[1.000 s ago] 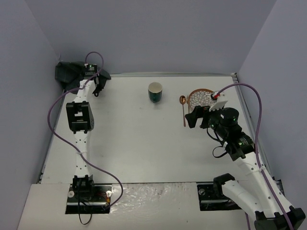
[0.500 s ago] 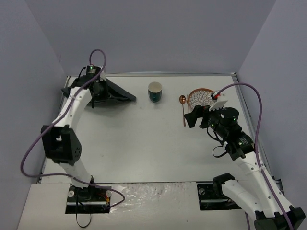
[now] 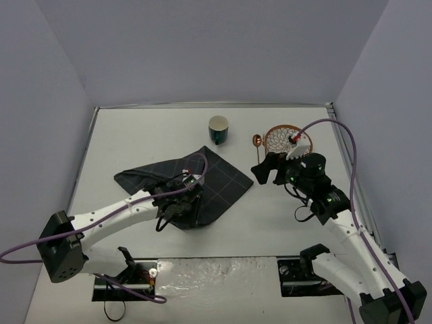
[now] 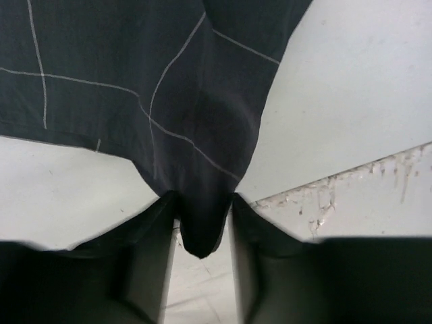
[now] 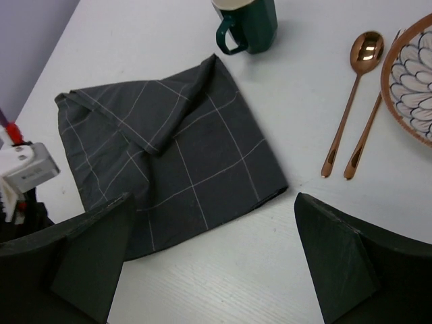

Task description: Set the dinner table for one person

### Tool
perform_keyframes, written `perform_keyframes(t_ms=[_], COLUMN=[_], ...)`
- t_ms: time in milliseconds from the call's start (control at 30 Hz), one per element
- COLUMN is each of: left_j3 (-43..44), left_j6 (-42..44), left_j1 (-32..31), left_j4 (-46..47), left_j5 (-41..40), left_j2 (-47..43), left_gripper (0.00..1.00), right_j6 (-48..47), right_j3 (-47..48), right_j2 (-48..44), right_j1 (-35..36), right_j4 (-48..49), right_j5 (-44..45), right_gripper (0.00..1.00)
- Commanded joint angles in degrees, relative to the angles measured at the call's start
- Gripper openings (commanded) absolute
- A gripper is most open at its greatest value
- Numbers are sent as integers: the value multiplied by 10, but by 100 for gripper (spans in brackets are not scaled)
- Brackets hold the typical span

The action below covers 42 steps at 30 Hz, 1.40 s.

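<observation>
The left claw (image 4: 200, 202) is clamped on a tuck of the mat (image 4: 135, 74) at its near edge, the dark cloth pinched between both fingers just above the table (image 4: 351, 101). From there the mat spreads away over the table's middle, skewed to the near edge like a diamond, and the right wrist view shows a flap doubled over along its far side. The table itself lies under everything, white and bare around the mat. The right claw (image 5: 212, 263) hangs with its jaws wide apart and nothing in them, above the mat's right corner. The spoon (image 5: 351, 101) and plate (image 5: 412, 81) are off to the right, and the mug (image 5: 250, 20) is just past the mat's far corner. To do this step well, I would keep the pinch low and drag gently so the cloth slides flat instead of bunching. I would turn it square to the near edge and let go only once the pinched edge lies down. The doubled flap probably needs a separate pull.
</observation>
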Motion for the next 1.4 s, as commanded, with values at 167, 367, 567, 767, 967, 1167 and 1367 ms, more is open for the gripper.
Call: perform_keyframes(t_ms=[167, 367, 567, 767, 967, 1167, 1367], left_j3=[99, 108, 68, 68, 98, 144, 185], left_j6=[2, 87, 118, 97, 105, 130, 150], left_j1=[-10, 86, 200, 217, 177, 153, 139], left_j4=[-21, -6, 71, 163, 205, 196, 183], left_j5=[-96, -120, -89, -56, -53, -100, -139], left_j2=[-61, -55, -13, 48, 106, 177, 232], left_gripper=[86, 93, 89, 83, 82, 76, 67], right_j6=[19, 28, 34, 51, 52, 49, 47], right_j3=[-19, -9, 2, 5, -1, 0, -8], right_j2=[115, 194, 268, 324, 360, 396, 413], right_j1=[55, 106, 142, 169, 183, 191, 193], right_j4=[67, 101, 135, 174, 197, 213, 219], right_j5=[61, 135, 182, 215, 236, 228, 230], right_gripper=[100, 100, 100, 95, 80, 75, 74])
